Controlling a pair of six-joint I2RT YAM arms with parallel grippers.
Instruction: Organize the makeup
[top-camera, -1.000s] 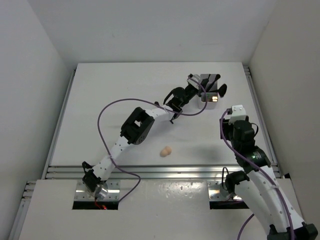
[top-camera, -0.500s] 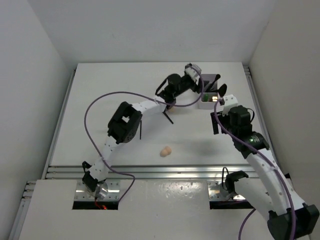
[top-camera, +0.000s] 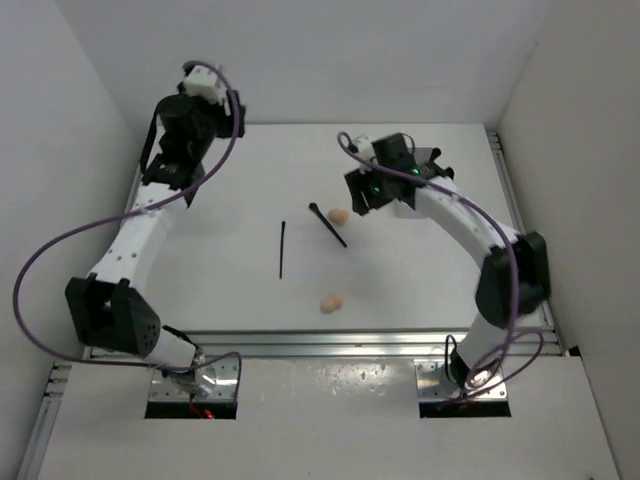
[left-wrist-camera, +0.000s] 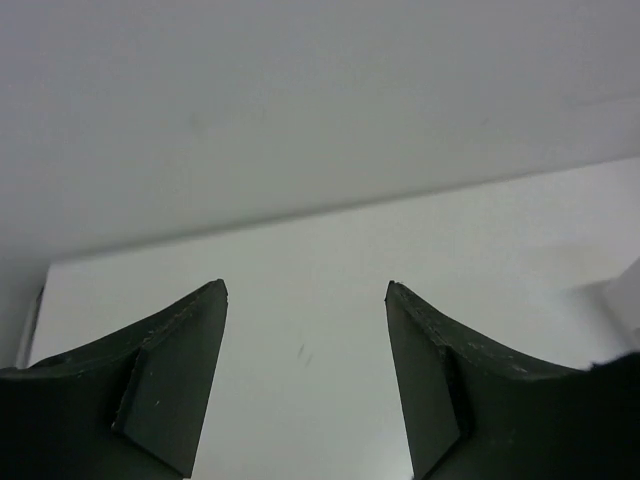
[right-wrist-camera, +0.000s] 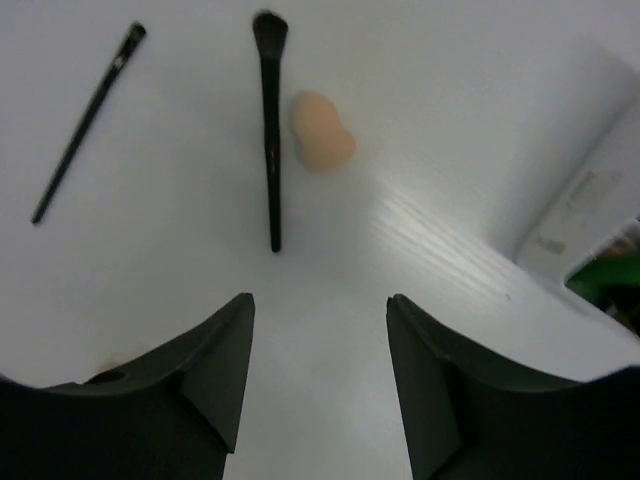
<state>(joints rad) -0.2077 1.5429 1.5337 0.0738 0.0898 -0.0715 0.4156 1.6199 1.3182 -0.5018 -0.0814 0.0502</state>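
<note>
The makeup on the table is a thin black stick (top-camera: 282, 250), a black brush (top-camera: 328, 225) and two peach sponges, one beside the brush (top-camera: 339, 215) and one nearer the front (top-camera: 331, 302). My right gripper (top-camera: 362, 196) hovers just right of the brush and sponge, open and empty. The right wrist view shows the stick (right-wrist-camera: 85, 120), the brush (right-wrist-camera: 270, 130) and the sponge (right-wrist-camera: 322, 130) ahead of the open right gripper (right-wrist-camera: 320, 300). My left gripper (top-camera: 222, 118) is raised at the far back left, open and empty, with only bare table between its fingers (left-wrist-camera: 180, 380).
A white compartmented box (top-camera: 425, 170) stands at the back right, partly behind my right arm. In the right wrist view its wall (right-wrist-camera: 590, 205) shows with something green (right-wrist-camera: 612, 280) inside. Walls close in the table on three sides.
My left arm swung from the box at the back right to the far back left and opened. My right arm reached forward to the table's middle. The brush and upper sponge now lie uncovered.
</note>
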